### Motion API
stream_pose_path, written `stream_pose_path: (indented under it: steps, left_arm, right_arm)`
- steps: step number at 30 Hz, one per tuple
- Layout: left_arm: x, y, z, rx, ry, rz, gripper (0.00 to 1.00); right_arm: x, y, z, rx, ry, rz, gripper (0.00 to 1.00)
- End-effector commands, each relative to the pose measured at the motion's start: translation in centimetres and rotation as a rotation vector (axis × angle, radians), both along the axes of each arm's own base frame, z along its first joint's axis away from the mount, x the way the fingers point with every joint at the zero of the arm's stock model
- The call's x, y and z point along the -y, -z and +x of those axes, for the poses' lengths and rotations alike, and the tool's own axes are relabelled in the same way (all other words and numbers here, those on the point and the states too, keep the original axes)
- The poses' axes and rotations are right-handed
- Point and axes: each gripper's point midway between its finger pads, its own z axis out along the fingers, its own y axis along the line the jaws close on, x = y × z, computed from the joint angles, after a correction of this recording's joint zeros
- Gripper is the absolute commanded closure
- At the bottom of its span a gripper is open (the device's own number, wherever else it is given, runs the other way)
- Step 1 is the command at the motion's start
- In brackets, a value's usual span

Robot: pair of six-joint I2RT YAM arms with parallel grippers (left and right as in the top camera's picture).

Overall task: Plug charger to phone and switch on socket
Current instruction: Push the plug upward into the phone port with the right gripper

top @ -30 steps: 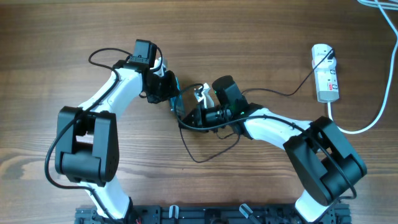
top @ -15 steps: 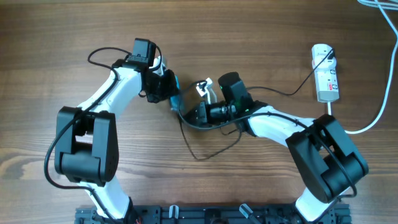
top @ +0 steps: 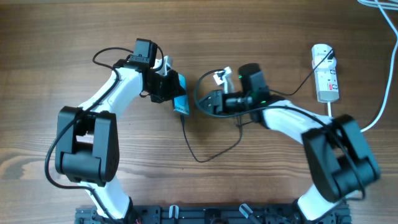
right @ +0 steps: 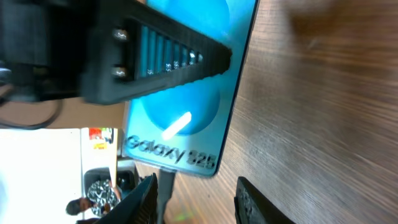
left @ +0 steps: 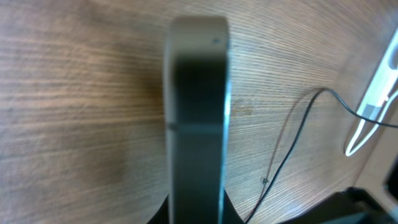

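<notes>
The phone is held on edge above the table, and my left gripper is shut on it. In the left wrist view the phone shows edge-on between the jaws of the left gripper. The right wrist view shows its teal screen with a left finger across it. The charger's connector sits in the phone's bottom edge. Its thin black cable loops over the table toward the socket. My right gripper stands open just right of the phone, holding nothing.
A thick white cord runs from the socket along the table's right edge. The charger cable's loop lies between the two arms, in front of the phone. Both arm bases stand near the front edge.
My right gripper has opened, let go of the connector and drawn back to the right. The left gripper has shifted the phone slightly right. The connector stays at the phone.
</notes>
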Motion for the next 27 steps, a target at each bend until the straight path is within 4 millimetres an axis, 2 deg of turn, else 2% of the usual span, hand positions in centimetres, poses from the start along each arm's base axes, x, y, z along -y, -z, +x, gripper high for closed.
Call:
stream_pose_path:
  steps: [1,2,5,8,9,11,14,15,16,17,18,20,22,23,25,27]
  left_arm:
    - [2.4,-1.9,-0.4,0.089,0.161,-0.148,0.96]
    - [3.5,-3.1,-0.9,0.124,0.229,-0.234,0.96]
    - [5.3,-5.7,-2.1,0.198,0.361,-0.422,0.96]
    - [5.9,-6.9,-2.7,0.238,0.416,-0.5,0.96]
    - [5.9,-7.0,-2.7,0.24,0.417,-0.503,0.96]
    - [6.1,-7.3,-2.8,0.264,0.44,-0.52,0.96]
    - [6.4,-8.1,-3.3,0.288,0.472,-0.575,0.96]
    - [6.4,-8.1,-3.3,0.289,0.472,-0.575,0.96]
    - [6.4,-8.1,-3.3,0.289,0.472,-0.575,0.96]
    - [6.4,-8.1,-3.3,0.288,0.472,-0.575,0.96]
    - [6.4,-8.1,-3.3,0.287,0.472,-0.575,0.96]
    - [6.4,-8.1,-3.3,0.286,0.471,-0.575,0.96]
    - [6.4,-8.1,-3.3,0.286,0.471,-0.575,0.96]
    - [6.4,-8.1,-3.3,0.286,0.471,-0.575,0.96]
    - [6.4,-8.1,-3.3,0.286,0.471,-0.575,0.96]
    - [6.4,-8.1,-3.2,0.293,0.474,-0.572,0.96]
  right_arm:
    - [0.9,-3.4,-1.0,0.126,-0.011,-0.07,0.59]
    - [1.3,-3.0,-1.9,0.126,-0.009,-0.14,0.59]
    - [0.6,-2.0,-5.4,0.073,-0.087,-0.217,0.59]
    - [-0.7,0.1,-8.8,0.02,-0.13,-0.346,0.59]
    - [-1.6,0.3,-9.7,0.025,-0.146,-0.358,0.59]
    - [-2.9,0.1,-10.3,0.046,-0.14,-0.362,0.58]
    - [-4.1,-0.7,-9.0,0.097,-0.087,-0.334,0.55]
    - [-4.0,-0.9,-8.4,0.093,-0.059,-0.326,0.42]
    - [-3.9,-1.0,-8.0,0.08,-0.035,-0.32,0.25]
    - [-3.7,-1.0,-7.7,0.064,-0.008,-0.322,0.18]
    - [-3.5,-0.9,-7.5,0.057,0.011,-0.328,0.19]
    - [-3.2,-0.6,-6.9,0.044,0.061,-0.349,0.27]
    - [-3.2,-0.7,-6.7,0.034,0.081,-0.346,0.42]
    - [-3.4,-0.9,-6.6,0.039,0.081,-0.334,0.53]
    - [-3.8,-1.3,-6.6,0.045,0.072,-0.309,0.65]
    - [-4.3,-1.6,-6.7,0.045,0.074,-0.296,0.66]
